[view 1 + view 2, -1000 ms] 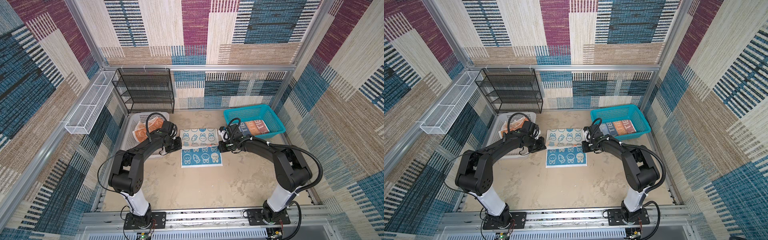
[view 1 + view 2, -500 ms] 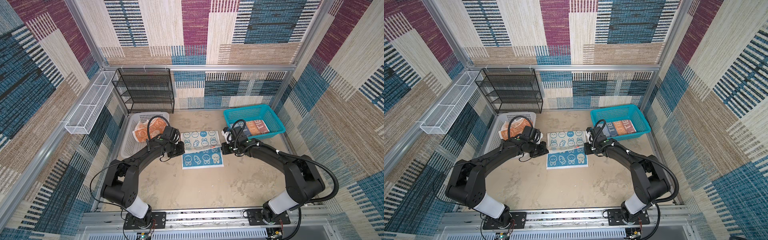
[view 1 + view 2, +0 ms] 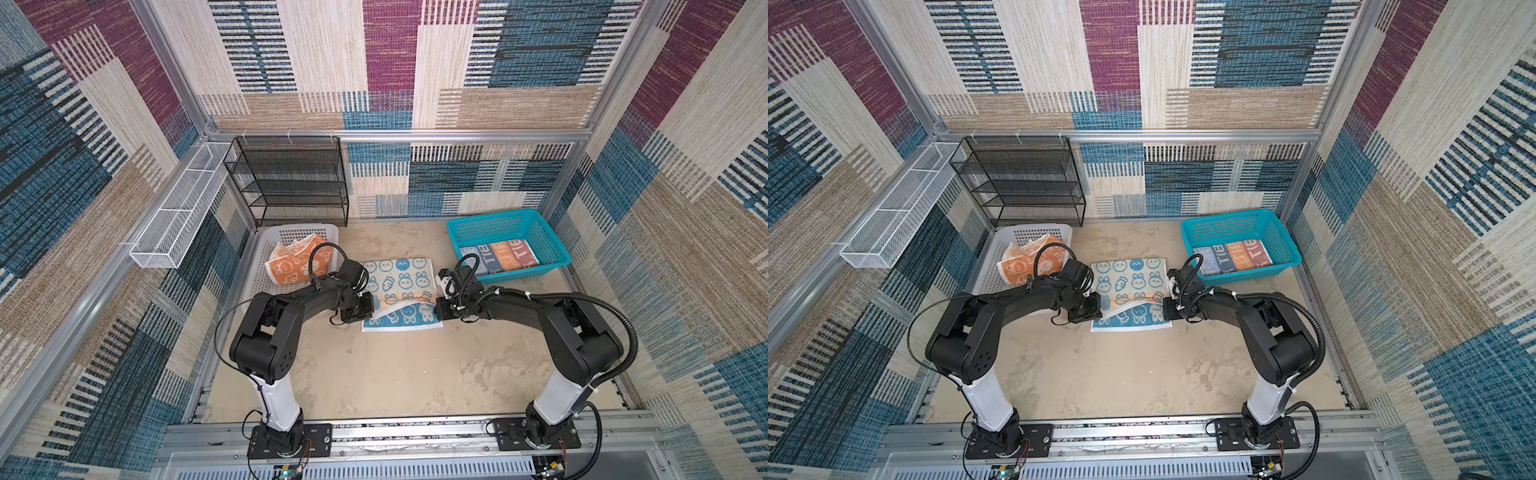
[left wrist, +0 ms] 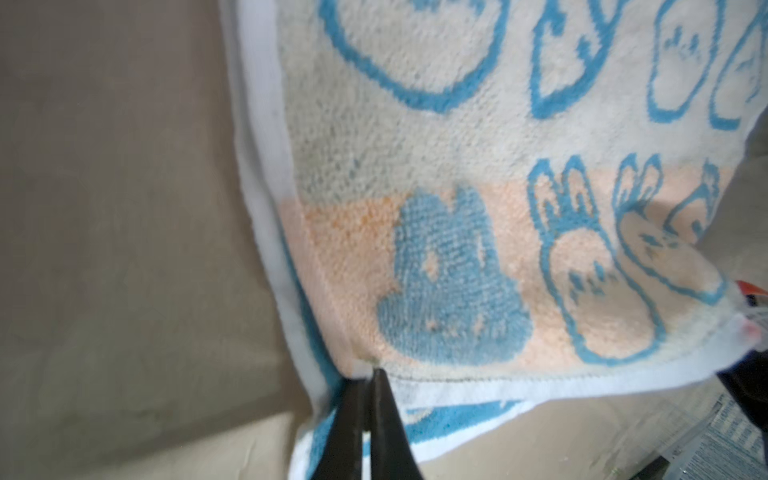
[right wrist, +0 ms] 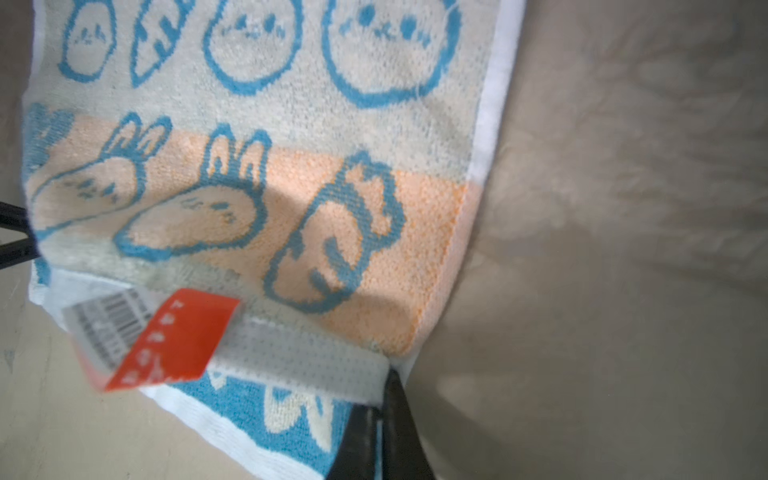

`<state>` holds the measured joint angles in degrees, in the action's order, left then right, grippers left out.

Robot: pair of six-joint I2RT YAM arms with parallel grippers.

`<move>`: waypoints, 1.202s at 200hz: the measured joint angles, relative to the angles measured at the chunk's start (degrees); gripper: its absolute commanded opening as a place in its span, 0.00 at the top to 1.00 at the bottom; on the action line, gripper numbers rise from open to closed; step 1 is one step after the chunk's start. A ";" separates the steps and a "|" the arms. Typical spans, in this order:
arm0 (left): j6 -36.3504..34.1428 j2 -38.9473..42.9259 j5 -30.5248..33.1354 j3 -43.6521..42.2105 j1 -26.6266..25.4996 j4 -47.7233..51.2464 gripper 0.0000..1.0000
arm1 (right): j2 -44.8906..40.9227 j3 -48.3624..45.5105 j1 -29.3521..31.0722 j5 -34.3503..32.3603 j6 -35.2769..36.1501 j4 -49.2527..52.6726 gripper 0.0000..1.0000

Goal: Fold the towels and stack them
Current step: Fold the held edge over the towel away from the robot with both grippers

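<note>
Sand-coloured tabletop [image 3: 395, 374] enclosed by walls [image 3: 374, 62] of woven patchwork in blue, maroon and beige, mounted on an aluminium frame [image 3: 415, 135]. A black mesh shelf [image 3: 291, 183] stands at the back, and a white wire tray [image 3: 174, 220] hangs on the left wall. In both top views the orange towel [image 3: 295, 262] lies crumpled in the white basket [image 3: 299, 226] and the lettered towel [image 3: 498, 255] lies folded in the teal basket [image 3: 494, 217]. The rabbit towel [image 3: 399, 278] lies on the table between the baskets, with the left gripper [image 3: 368, 309] and right gripper [image 3: 438, 309] at its two sides. Only the wrist views resolve the grips: each gripper's dark fingers [image 4: 386, 424] are pressed together on a corner of the towel's white hem, holding that edge above the blue strip beneath. The right wrist view alone shows a red tag [image 5: 174, 340] and a barcode label [image 5: 108, 320] at the held edge.
</note>
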<state>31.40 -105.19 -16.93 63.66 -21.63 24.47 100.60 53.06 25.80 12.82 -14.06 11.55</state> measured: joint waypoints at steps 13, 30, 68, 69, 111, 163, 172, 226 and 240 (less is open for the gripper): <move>-0.39 -1.27 0.24 2.45 0.68 1.07 1.00 | 0.55 1.64 0.00 -0.61 0.00 1.31 1.00; -1.31 -1.16 0.81 5.25 1.60 2.93 1.00 | 0.48 4.04 -0.04 -1.51 0.04 3.78 1.00; -2.32 3.74 3.04 8.55 1.84 6.25 1.00 | -3.54 8.41 -0.04 -3.96 0.90 7.78 1.00; -2.34 3.85 3.04 8.55 1.84 6.29 1.00 | -3.65 8.41 -0.04 -4.02 0.90 7.85 1.00; -2.67 9.94 3.10 3.30 1.81 7.54 1.00 | -7.96 5.44 1.70 -4.42 1.09 9.70 1.00; -1.95 12.44 1.51 -5.92 1.33 4.66 1.00 | -7.37 -2.25 3.76 -4.20 0.37 8.22 1.00; -1.75 11.65 1.29 -6.84 1.25 3.85 1.00 | -7.02 -3.21 3.89 -3.85 0.11 7.76 1.00; -1.42 9.94 1.55 -9.35 0.83 1.38 1.00 | -4.98 -5.11 5.29 -3.45 -1.07 2.05 1.00; -1.42 9.64 1.55 -9.70 0.68 1.25 1.00 | -4.72 -5.18 5.40 -3.37 -1.29 0.96 1.00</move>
<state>29.98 -95.55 -15.38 53.95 -20.95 25.71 95.88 47.88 31.20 9.45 -15.35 12.51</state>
